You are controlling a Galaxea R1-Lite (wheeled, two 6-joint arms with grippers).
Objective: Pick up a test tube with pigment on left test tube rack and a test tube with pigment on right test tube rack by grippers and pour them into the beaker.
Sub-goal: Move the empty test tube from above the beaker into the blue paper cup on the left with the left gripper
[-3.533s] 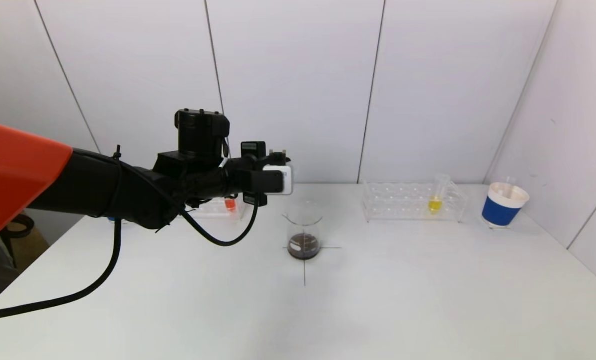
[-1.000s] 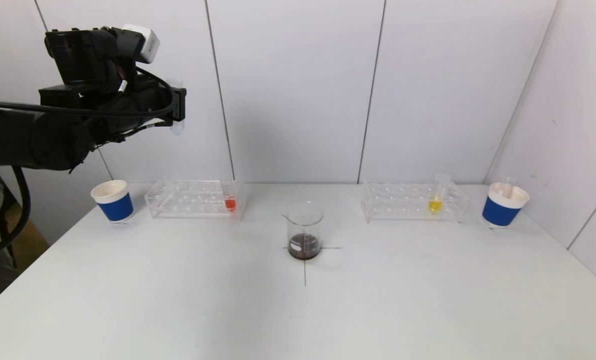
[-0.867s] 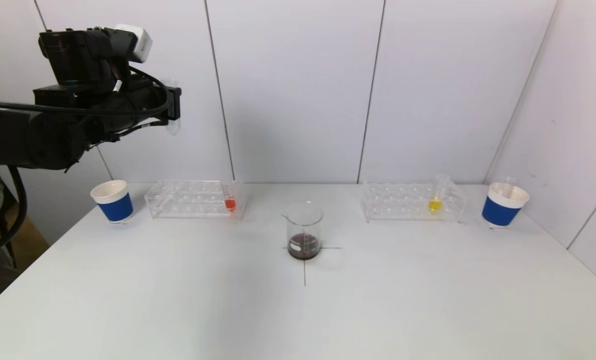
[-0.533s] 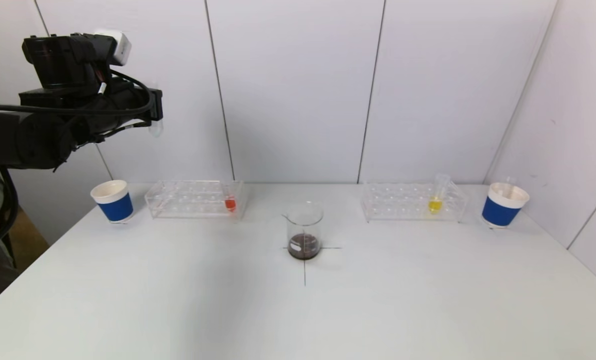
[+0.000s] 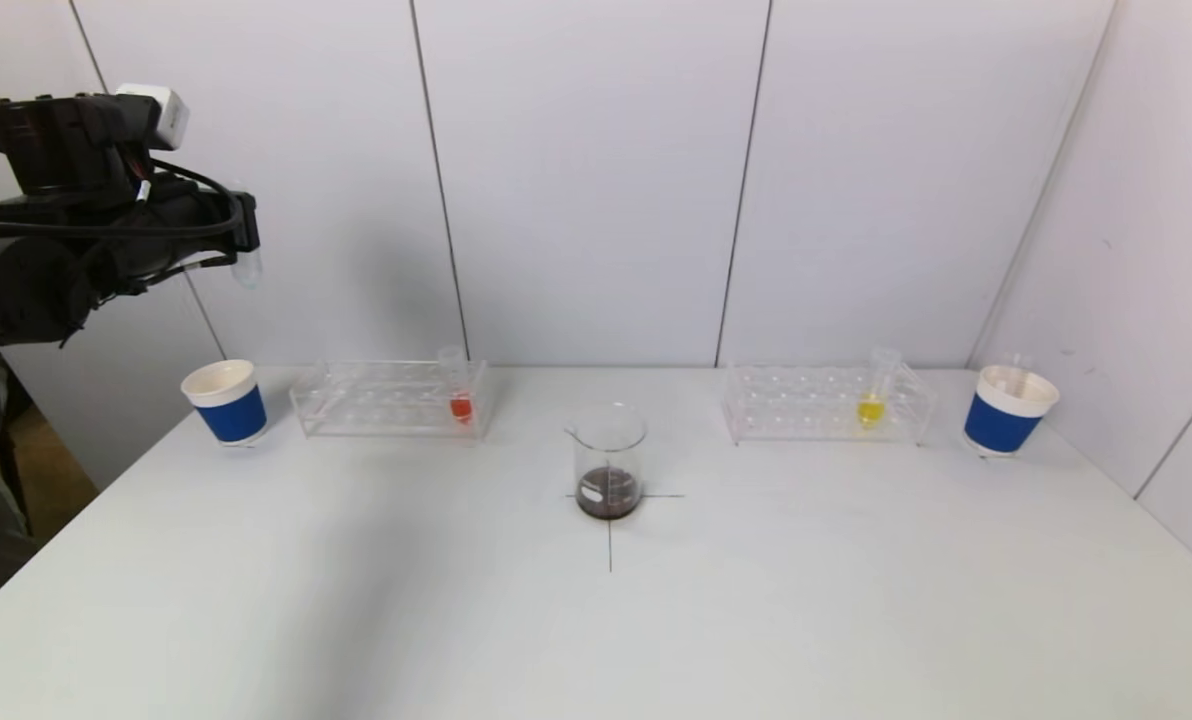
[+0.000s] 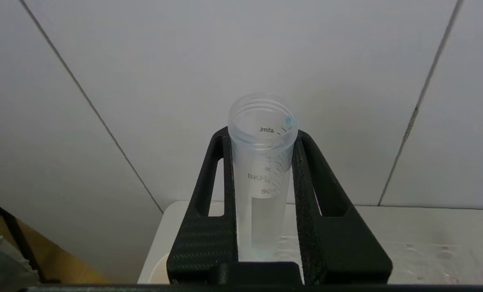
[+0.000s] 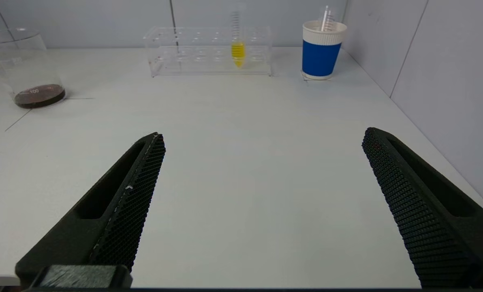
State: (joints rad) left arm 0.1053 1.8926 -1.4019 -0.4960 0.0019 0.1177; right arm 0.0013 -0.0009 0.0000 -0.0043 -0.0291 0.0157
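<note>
My left gripper is high above the table's far left, shut on an empty clear test tube. In the left wrist view that tube stands between the black fingers, mouth up, only a faint bluish trace inside. The left test tube rack holds an orange-pigment tube. The right rack holds a yellow-pigment tube. The beaker at the table's middle has dark brown liquid at its bottom. My right gripper is open and empty over the near right of the table.
A blue-and-white paper cup stands left of the left rack, roughly below my left gripper. A second cup with an empty tube in it stands right of the right rack. Walls close the back and right side.
My left arm has carried the empty tube from beside the beaker up and steadily leftward, now above the left cup area. The right gripper has stayed open and still.
</note>
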